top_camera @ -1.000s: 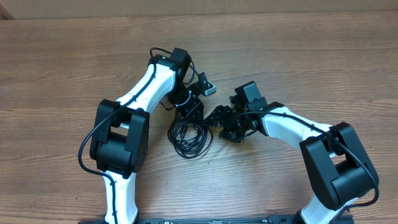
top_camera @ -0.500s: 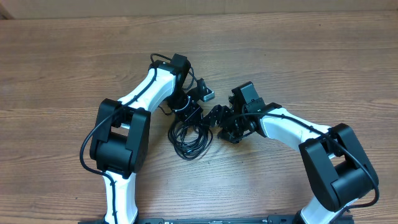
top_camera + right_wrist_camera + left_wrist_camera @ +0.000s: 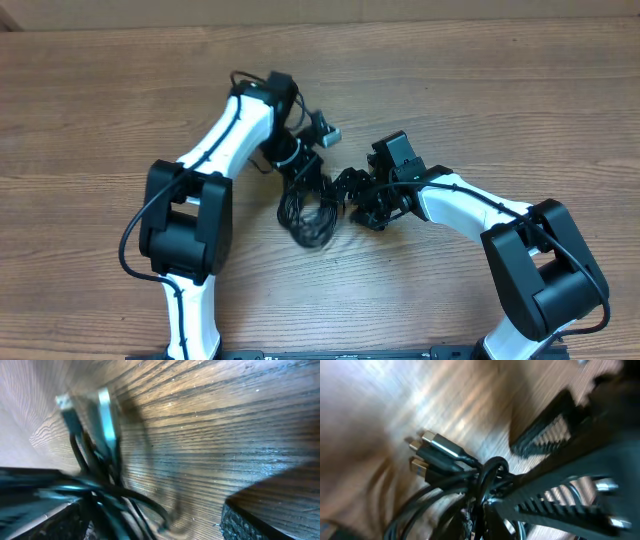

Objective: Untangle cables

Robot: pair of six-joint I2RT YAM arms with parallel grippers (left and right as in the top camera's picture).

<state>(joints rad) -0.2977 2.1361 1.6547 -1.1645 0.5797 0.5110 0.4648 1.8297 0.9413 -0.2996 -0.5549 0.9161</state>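
Our left gripper [image 3: 305, 178] is clamped tight on the cables [image 3: 311, 214]. In the left wrist view its ridged fingers [image 3: 547, 435] meet on a knot where several cords cross. Our right gripper [image 3: 352, 192] stands wide, just beside the bunch on its right side. In the right wrist view the strands run across the left part of the gap without being pinched. The cables lie bunched in loose coils around the middle of the table [image 3: 500, 80], between the two grippers, with three plugs [image 3: 435, 442] fanned out side by side.

We judge the main risk to lie in what the left grip has caught. It looks to hold more than one strand at the crossing. A pull could then drag the whole bunch along and draw the knot tighter rather than free a single cord. If the right gripper closes where it is, it may take several strands too, and both arms would be hauling on the same tangle. The plugs could also snag in a loop. A thin cord might slip out of the left fingers under tension. The overhead view is blurred at the bunch, so we cannot tell which strand leads to which plug.
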